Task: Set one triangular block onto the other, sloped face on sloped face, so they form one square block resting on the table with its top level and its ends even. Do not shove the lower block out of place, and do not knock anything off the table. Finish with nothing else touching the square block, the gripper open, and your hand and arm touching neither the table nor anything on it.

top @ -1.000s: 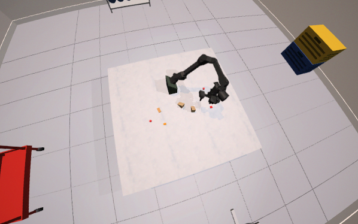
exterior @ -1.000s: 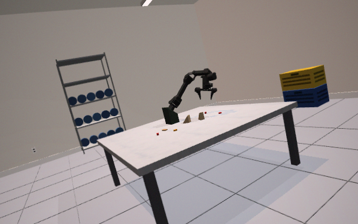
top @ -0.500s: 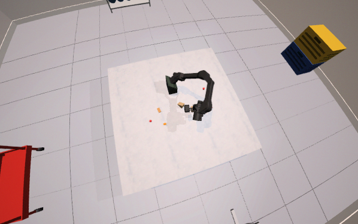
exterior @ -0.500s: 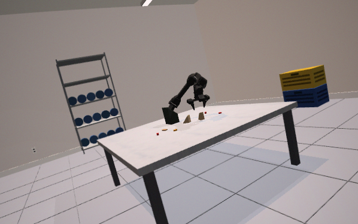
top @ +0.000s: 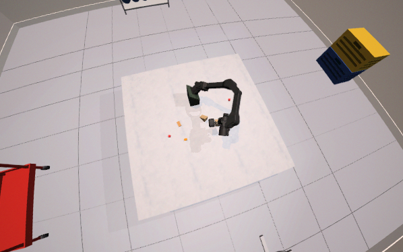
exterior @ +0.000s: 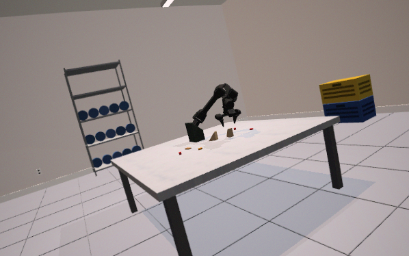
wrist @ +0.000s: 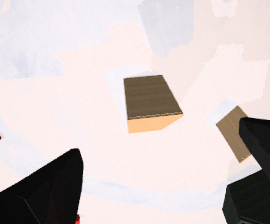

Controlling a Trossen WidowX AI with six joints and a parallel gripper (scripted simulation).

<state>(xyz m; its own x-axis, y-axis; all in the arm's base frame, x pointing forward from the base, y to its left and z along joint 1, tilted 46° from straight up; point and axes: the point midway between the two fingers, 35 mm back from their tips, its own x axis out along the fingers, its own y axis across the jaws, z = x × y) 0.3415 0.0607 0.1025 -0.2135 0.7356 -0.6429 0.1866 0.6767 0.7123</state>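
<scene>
One triangular block (top: pixel 203 118) (exterior: pixel 214 136) (wrist: pixel 231 131) stands on the table (top: pixel 160 189) (exterior: pixel 155 174) nearer the arm's base, its slope showing in the exterior view. The other triangular block (top: pixel 216 122) (exterior: pixel 230 133) (wrist: pixel 152 97) stands apart from it on the table, partly hidden by the arm in the top view. My gripper (exterior: pixel 228 124) (wrist: pixel 165 142) is open and empty. It hangs above the table over the area of the second block, pointing down, with a gap below the fingertips. In the wrist view the right finger covers part of the first block.
A red cube (top: pixel 169 136) (exterior: pixel 180 153), an orange slab (top: pixel 178 124) (exterior: pixel 188 148) and a small orange piece (top: pixel 185 139) (exterior: pixel 200 148) lie to one side. Another red cube (top: pixel 229 100) (exterior: pixel 234 129) and a red piece (exterior: pixel 251 129) lie beyond the blocks. The arm's base (top: pixel 193 98) (exterior: pixel 195 133) stands nearby.
</scene>
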